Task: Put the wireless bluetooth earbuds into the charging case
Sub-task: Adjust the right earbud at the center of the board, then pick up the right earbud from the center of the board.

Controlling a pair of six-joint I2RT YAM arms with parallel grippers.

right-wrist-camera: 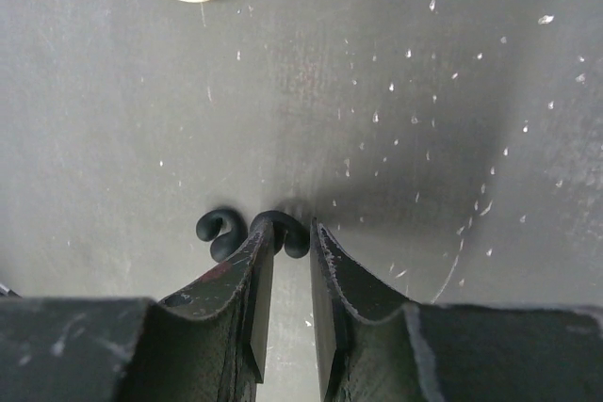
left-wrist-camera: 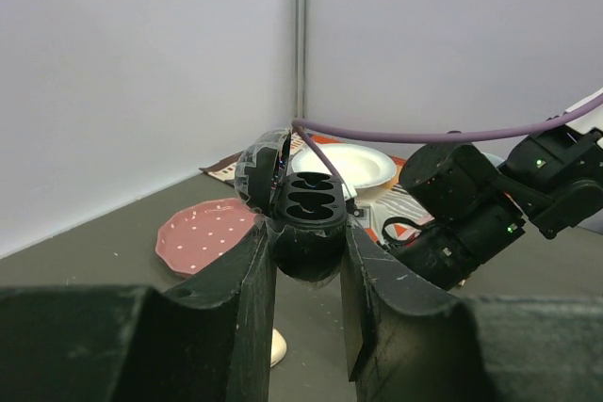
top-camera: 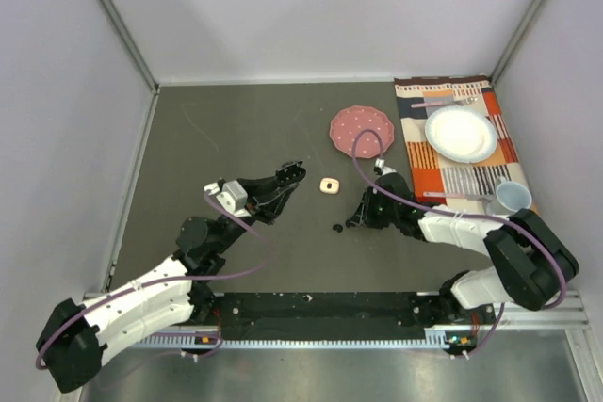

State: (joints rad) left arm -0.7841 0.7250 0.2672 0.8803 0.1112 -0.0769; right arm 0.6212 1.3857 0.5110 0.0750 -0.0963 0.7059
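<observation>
Left tool pinches the open black charging case, lid swung back. Right tool, fingers narrowly parted, sits low over the surface at two black earbuds; we think one touches a fingertip.

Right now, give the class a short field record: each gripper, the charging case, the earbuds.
left gripper: shut on the open black charging case, slots empty
right gripper: low on the table at the black earbuds; grip unclear
small white item: lying on the table between the two grippers
pink disc: beyond them, beside the patterned mat
</observation>
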